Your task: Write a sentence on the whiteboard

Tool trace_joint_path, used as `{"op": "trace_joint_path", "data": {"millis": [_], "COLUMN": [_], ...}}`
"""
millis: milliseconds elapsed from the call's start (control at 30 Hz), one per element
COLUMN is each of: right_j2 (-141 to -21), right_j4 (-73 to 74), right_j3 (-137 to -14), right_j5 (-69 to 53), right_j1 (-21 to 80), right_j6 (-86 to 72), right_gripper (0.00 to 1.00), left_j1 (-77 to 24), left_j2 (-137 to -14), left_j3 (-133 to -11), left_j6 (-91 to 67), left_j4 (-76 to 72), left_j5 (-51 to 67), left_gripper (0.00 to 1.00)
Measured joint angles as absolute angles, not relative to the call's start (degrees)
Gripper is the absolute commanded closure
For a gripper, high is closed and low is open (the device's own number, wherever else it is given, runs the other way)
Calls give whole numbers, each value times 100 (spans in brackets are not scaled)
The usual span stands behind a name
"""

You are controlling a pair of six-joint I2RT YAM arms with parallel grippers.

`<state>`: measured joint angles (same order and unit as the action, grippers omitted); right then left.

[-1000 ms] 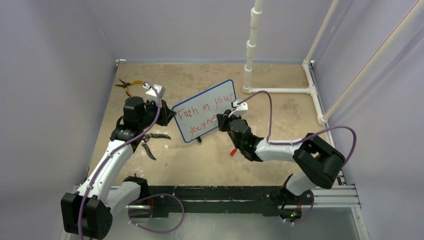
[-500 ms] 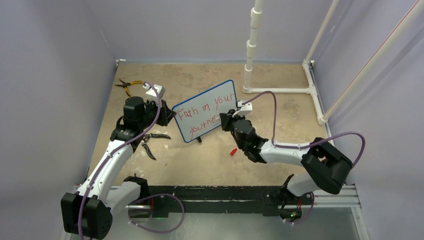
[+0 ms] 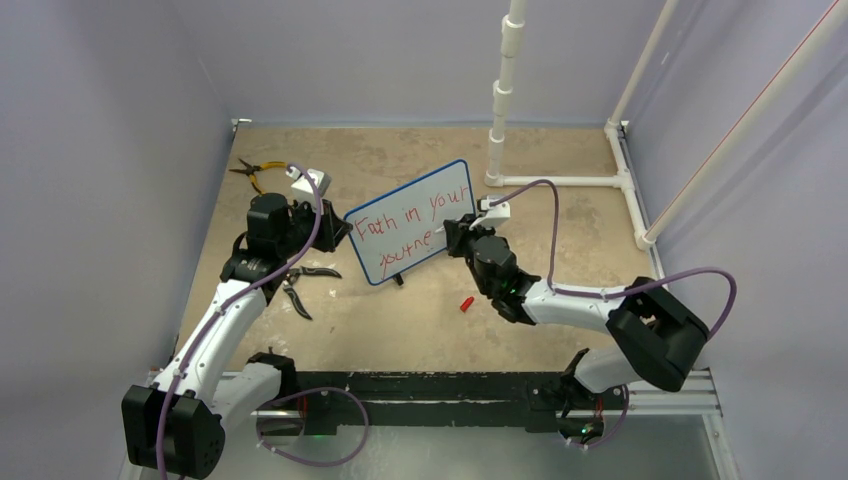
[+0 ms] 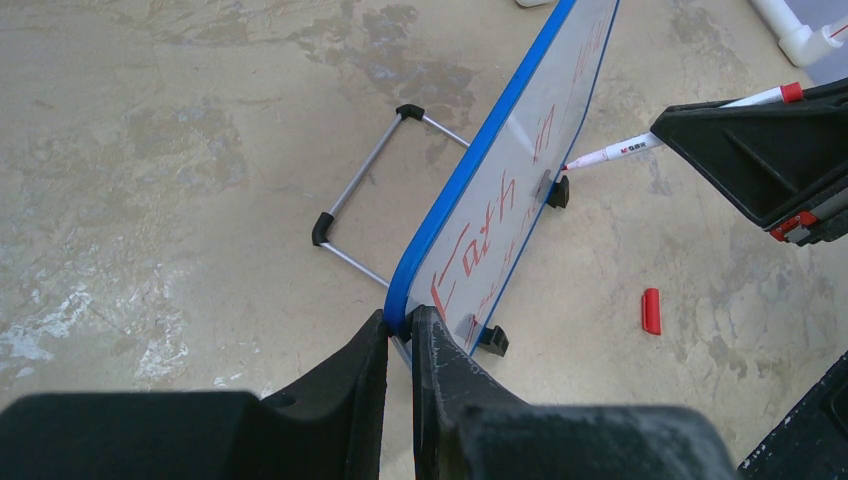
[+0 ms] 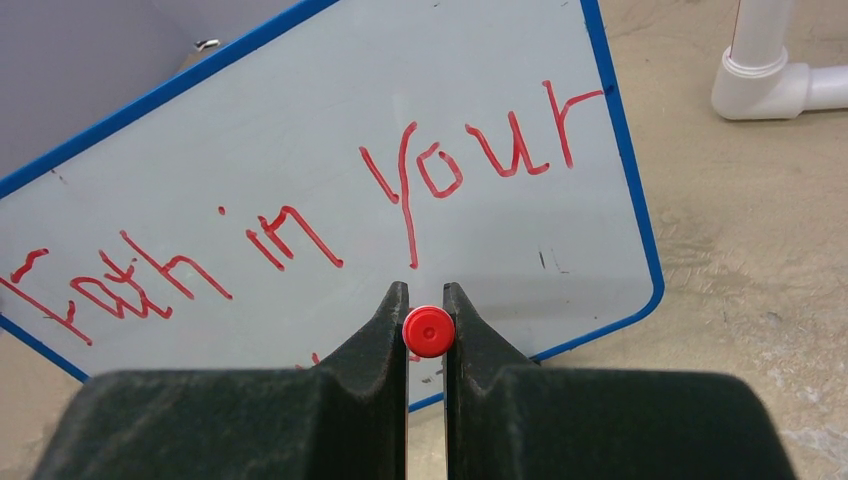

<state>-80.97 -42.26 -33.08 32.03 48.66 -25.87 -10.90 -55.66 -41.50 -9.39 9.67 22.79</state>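
The small rectangular whiteboard (image 3: 425, 190), white with a thin blue frame and rounded corners, stands tilted back on two small black feet near the middle of the tan, stone-patterned table (image 3: 400, 335). Its written face is turned toward the right arm. A thin metal wire stand (image 4: 365, 190) with black corner pieces sits behind it. The red handwritten sentence (image 5: 403, 190) runs across the face in two lines. The upper line reads "Faith in your". From above the lower line reads roughly "journe", and in the right wrist view it is mostly hidden.

The left gripper (image 4: 402, 322) sits at the board's left end. Its two black fingers are pressed together on the blue frame at the upper left corner, one on the front and one on the back.

The right gripper (image 5: 427, 300) hangs just in front of the board's lower right part. Its jaws are pinched on a slim white marker with a red end (image 4: 640, 148). The marker points at the board, and its tip appears to touch the face at the end of the lower line.

A small red marker cap (image 3: 466, 303) lies on the table in front of the board, apart from both grippers. Yellow-handled pliers (image 3: 255, 170) lie near the far left corner, and black-handled pliers (image 3: 318, 272) lie beside the left arm. A white plastic pipe frame (image 3: 560, 182) stands behind the board to the right.
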Motion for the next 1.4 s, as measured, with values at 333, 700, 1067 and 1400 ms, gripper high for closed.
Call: {"op": "trace_joint_path", "data": {"millis": [333,700,1067,1400], "right_j2": [-8361,-8517,-8611,-8619], "right_j4": [-4342,-4377,-4364,-4333], "right_j3": [-3411,-3450,-3450,-3446], "right_j5": [3194,3201,3201,3201], "right_j1": [4823,4799,4799,4799], "right_j6": [-2541,-2545,-2545,-2547], "right_gripper": [100,100,100,100], "left_j1": [-1090,-1090,-1090,-1090], "left_j2": [-5566,-5566,-5566,-5566], "left_j3": [-4150,-4150,-4150,-4150], "left_j6": [-941,-941,-941,-941], "left_j4": [969,963,961,961], "left_j5": [2279,2281,2281,2285], "left_gripper": [100,100,100,100]}}
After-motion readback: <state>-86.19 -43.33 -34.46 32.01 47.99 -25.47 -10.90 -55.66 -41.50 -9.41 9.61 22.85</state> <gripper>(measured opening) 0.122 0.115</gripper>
